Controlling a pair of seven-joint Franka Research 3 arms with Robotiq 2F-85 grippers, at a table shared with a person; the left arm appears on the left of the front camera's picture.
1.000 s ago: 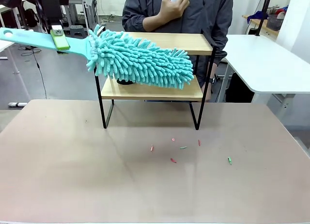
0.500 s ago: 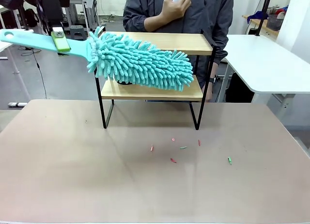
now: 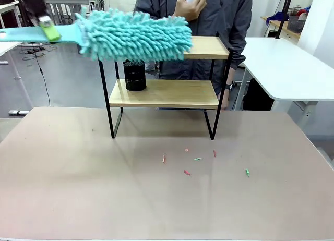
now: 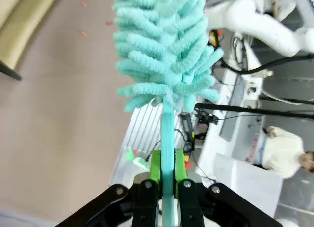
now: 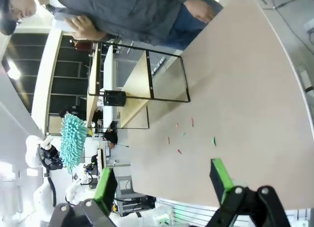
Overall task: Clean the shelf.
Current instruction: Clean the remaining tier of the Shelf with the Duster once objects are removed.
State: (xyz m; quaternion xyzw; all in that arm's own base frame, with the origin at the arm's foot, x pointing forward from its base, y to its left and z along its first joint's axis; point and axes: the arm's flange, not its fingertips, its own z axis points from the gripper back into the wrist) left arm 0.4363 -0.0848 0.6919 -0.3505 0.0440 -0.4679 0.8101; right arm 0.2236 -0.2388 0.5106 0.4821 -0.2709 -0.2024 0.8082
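Left gripper: closed hard on the duster handle. The left wrist view shows the green pads pressed flat against both sides of the handle.
Duster head: a second ago it hung tilted, tip down, across the gap between the two boards. It has since risen and swung level, and now lies at the height of the top board, covering that board's left part as seen from the front. It is blurred, so it is moving.
Contact: not confirmed. The front view cannot separate "on the board" from "in front of it". In the right wrist view the head appears off the board's left end.
Cup: black mesh, on the lower board at its left end. The head hid most of it a second ago; it is now in full view.
Shelf: unmoved, at the far middle of the table, with the person right behind it.
Bits: small red and green scraps on the table in front of the shelf, in the same places as before.
Right gripper: fingers wide apart, empty, above the near table edge, well apart from the shelf.
Meaning for task: judged as the duster being drawn away from the shelf, up and to the left. A right-to-left move away from the shelf looks to be the step in hand.
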